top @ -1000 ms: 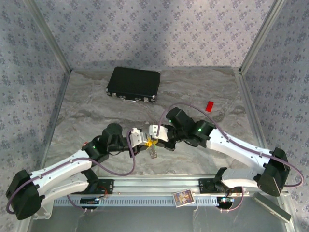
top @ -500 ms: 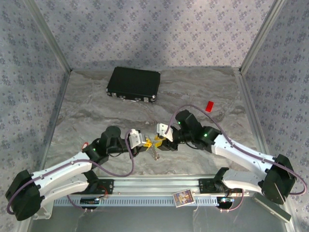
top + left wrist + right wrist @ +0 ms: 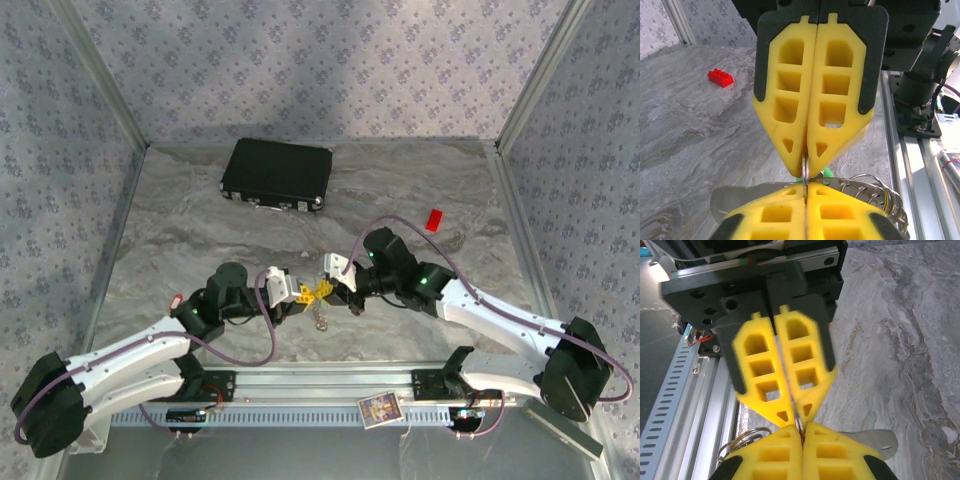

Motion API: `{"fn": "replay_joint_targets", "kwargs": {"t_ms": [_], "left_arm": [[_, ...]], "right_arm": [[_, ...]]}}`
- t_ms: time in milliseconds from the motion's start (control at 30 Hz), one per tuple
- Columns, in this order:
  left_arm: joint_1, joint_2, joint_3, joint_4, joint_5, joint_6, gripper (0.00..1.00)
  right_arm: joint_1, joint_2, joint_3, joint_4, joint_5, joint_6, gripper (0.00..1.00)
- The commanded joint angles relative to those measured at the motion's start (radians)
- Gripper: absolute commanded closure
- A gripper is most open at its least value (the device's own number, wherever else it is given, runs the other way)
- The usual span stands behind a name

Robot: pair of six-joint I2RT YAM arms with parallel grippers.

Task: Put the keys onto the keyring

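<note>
I see a grey marbled tabletop (image 3: 200,240) in the frame's centre, enclosed by pale floral-patterned walls (image 3: 320,70) across the top and sides, with an aluminium rail (image 3: 300,385) along the bottom edge.

The grey, stone-look table (image 3: 180,220) has a black case (image 3: 277,175) lying at 11 o'clock and a little red block (image 3: 434,220) at 2 o'clock.

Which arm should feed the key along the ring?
Right, narrowly. The left end effector and right end effector pinch the keyring tip to tip; the green key head sits by the right's tip, so left could hold.
</note>
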Motion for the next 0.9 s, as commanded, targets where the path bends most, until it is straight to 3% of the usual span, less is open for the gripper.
{"fn": "replay_joint_targets", "kwargs": {"t_ms": [0, 267, 667, 867], "left_arm": [[-0.004, -0.026, 0.013, 0.035, -0.004, -0.003, 0.77], [-0.004, -0.04, 0.064, -0.116, -0.024, 0.054, 0.73], [-0.004, -0.026, 0.078, -0.119, -0.01, 0.055, 0.77], [-0.004, -0.016, 0.08, -0.122, -0.001, 0.059, 0.88]], "right_arm": [[0.0, 0.002, 0.035, -0.043, -0.011, -0.021, 1.0], [0.025, 0.029, 0.145, -0.242, 0.061, -0.136, 1.0], [0.082, 0.1, 0.243, -0.355, 0.153, -0.194, 1.0], [0.093, 0.105, 0.251, -0.347, 0.132, -0.193, 1.0]]}}
